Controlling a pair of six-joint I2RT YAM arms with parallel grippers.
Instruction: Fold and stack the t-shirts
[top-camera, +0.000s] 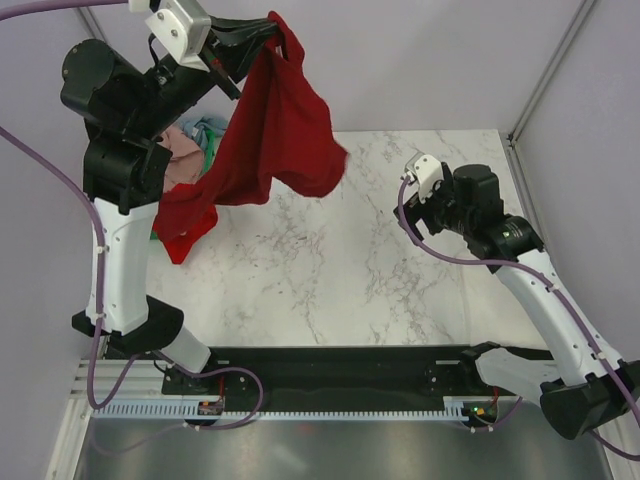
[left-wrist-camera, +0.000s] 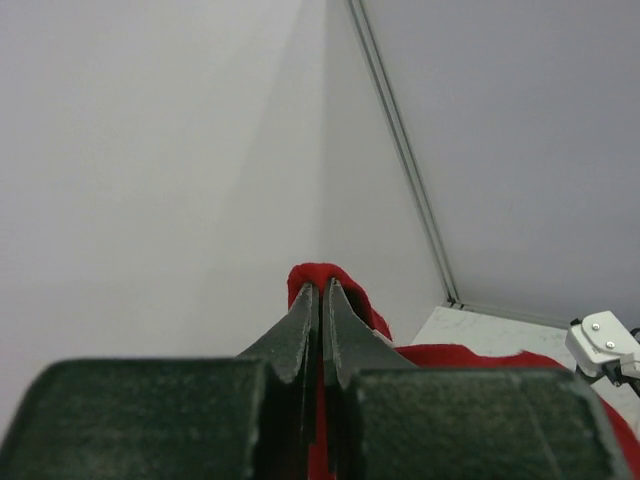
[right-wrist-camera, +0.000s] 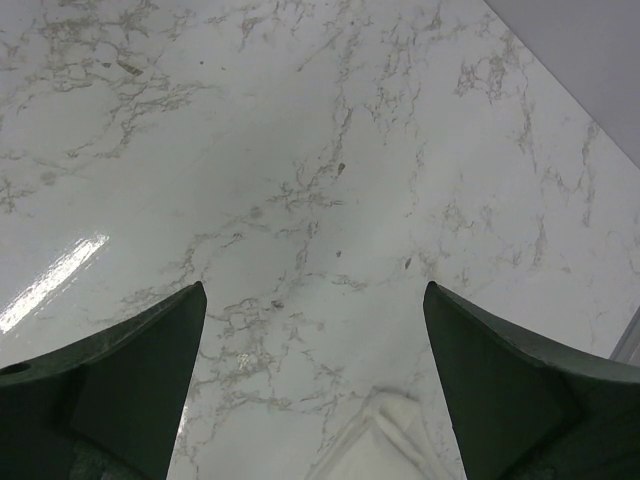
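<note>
Seeing the left gripper (top-camera: 262, 40) clenched on a pinch of the dark crimson t-shirt (top-camera: 282, 120), held high over the far-left part of the tabletop (top-camera: 330, 280). Confirmed from the left wrist: jaws pressed together, a small red fold poking out past the tips. Leaves the rest hanging in one bunched drape. Can't tell if the lowest end touches anything. Can't tell either whether the brighter red tail (top-camera: 185, 225) low beside the left arm (top-camera: 120, 250) is the same garment or a second one. Also spotting a dusty pink t-shirt (top-camera: 184, 162) and a bit of light blue t-shirt (top-camera: 212, 128) heaped behind that arm.

Right gripper (right-wrist-camera: 314, 290) released: jaws wide, nothing between them, hovering over bare marble on the right, well apart from the hanging cloth. Noting a pale folded cloth (right-wrist-camera: 375, 445) at the bottom edge of the right wrist view. Possibly the cream-white one, not sure.

Handling guess: light, limp, no stiffness, not fragile. Expect swing and twist under a single-point hold, and no shape until spread. Probably grippy enough in a thin pinch, but would not trust that pinch for a hard tug.

Suggest a second hold with the right gripper on a free edge, shoulder seam or hem corner, well apart from the first pinch, to pull it flat before laying down. Avoid grabbing mid-drape: likely to catch several layers.
</note>
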